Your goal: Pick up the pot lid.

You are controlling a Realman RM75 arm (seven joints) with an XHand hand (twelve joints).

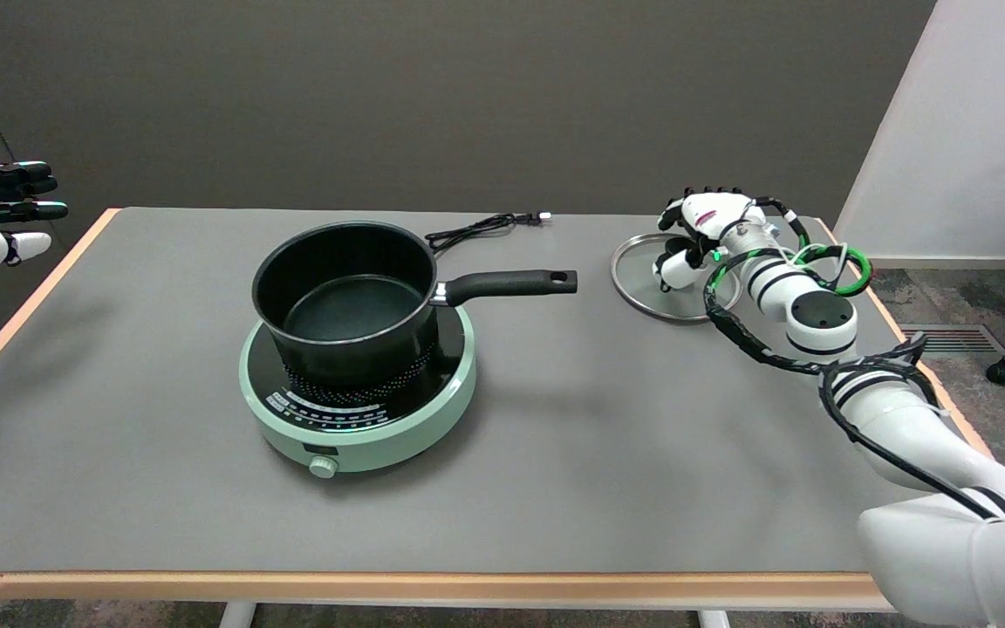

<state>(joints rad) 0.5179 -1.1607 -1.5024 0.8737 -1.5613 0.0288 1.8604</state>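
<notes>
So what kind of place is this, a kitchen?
Probably a robot test lab, not a kitchen: a bare table, plain partition walls, and a lone pot on a portable cooktop.
</notes>
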